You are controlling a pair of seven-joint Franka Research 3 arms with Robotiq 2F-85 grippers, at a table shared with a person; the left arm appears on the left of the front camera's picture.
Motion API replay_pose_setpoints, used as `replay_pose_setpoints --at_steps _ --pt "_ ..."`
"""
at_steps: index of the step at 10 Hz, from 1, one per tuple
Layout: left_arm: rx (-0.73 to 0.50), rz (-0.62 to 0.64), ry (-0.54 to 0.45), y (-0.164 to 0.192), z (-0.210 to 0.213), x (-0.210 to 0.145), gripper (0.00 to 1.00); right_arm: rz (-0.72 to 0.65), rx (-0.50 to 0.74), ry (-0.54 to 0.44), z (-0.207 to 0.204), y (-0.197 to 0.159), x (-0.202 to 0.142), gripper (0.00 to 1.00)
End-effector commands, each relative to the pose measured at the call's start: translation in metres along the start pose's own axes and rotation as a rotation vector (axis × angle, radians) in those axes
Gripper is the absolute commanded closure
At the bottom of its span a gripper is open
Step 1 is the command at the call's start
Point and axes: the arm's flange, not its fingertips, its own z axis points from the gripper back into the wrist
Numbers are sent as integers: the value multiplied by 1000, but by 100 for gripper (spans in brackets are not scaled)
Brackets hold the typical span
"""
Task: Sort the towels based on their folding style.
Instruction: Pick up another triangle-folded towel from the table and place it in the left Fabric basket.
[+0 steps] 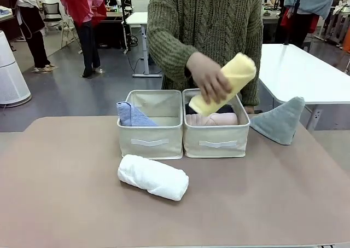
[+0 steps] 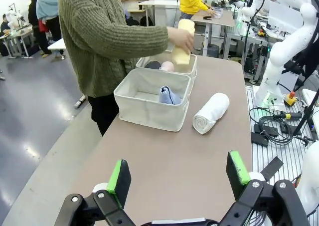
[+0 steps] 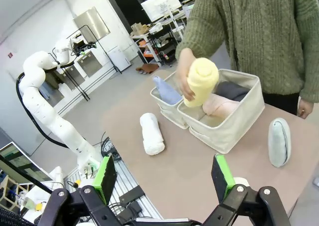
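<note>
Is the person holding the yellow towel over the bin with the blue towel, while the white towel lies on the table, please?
Not quite: the front view shows the yellow towel over the other bin, with the pink towel. The white towel does lie on the table.

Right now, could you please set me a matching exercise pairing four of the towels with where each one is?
Towels:
1 yellow towel
2 white towel
3 light blue towel
4 grey-teal towel

Places:
A in the left bin
B on the table, in front of the left bin
C in the person's hand
D on the table beside the right bin

Pairs: 1-C; 2-B; 3-A; 4-D
</note>
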Motion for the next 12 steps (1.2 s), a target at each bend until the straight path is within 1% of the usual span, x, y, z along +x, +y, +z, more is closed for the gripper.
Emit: replay_pose_setpoints --at_steps 1,2,3,4,6,7,9,10,11,12 --pt "11 -9 -11 -2 2 2 0 0 0 0 0 0 0 0" --pt "11 -9 -11 -2 2 2 0 -9 -117 45 -16 2 14 0" --pt "11 -9 -11 -2 2 2 0 -52 -115 130 -30 0 22 0" --pt "11 -9 -11 -2 2 2 0 -85 -209 212 -49 -20 44 0" --pt "11 -9 -11 -2 2 2 0 -108 -300 329 -91 -38 65 0" --pt "11 -9 -11 -2 2 2 0 -106 -343 372 -116 -48 69 0" --pt "11 -9 -11 -2 2 2 0 -83 -384 458 -161 -64 68 0" --pt "11 -9 -11 -2 2 2 0 -78 -374 453 -172 -67 68 0" --pt "11 -9 -11 -2 2 2 0 -86 -317 437 -170 -62 64 0" --pt "11 -9 -11 -2 2 2 0 -62 -366 443 -171 -65 69 0"
